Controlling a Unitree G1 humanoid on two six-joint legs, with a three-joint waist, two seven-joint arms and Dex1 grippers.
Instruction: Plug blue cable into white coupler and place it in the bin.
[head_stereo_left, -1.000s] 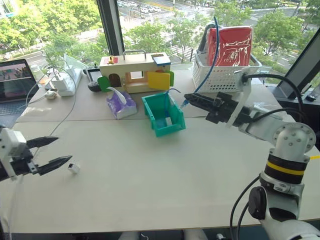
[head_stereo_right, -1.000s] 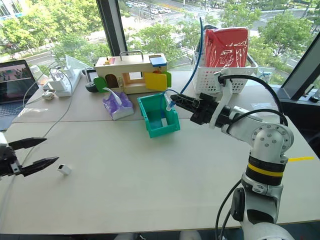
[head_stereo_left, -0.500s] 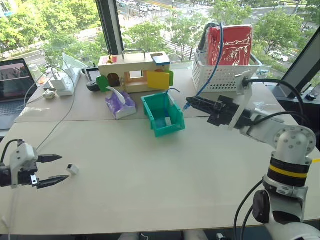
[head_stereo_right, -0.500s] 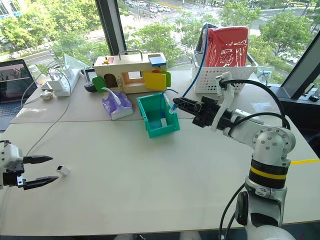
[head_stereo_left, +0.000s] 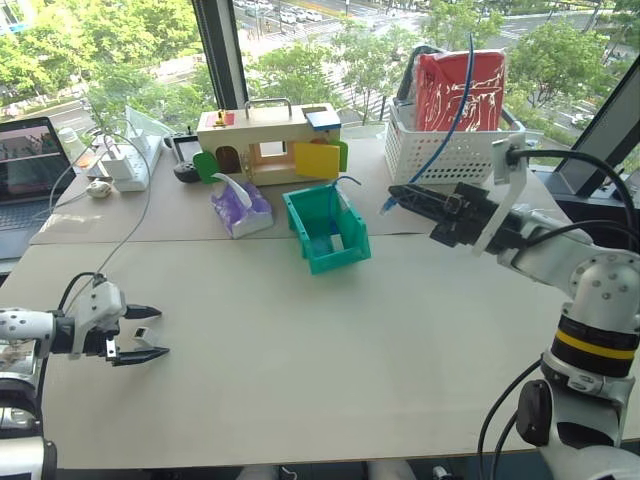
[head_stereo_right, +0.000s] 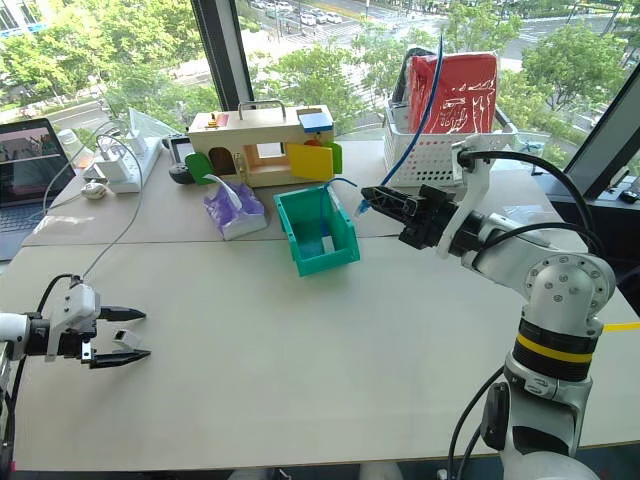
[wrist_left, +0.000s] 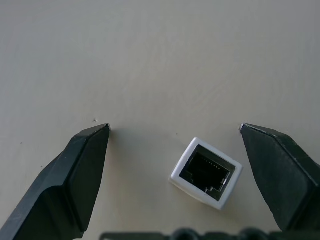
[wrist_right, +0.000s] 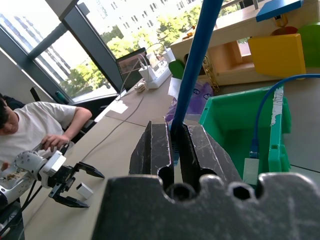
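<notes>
Nearest you at the left edge of the table, your left gripper sits low over the surface with its 2 fingers apart, and the white coupler lies on the table between them, untouched, its dark socket facing the wrist camera. Farther back at centre stands the bin. Just right of it, your right gripper is raised above the table and clamped on the blue cable, which rises from the fingers toward the white basket at the far right.
</notes>
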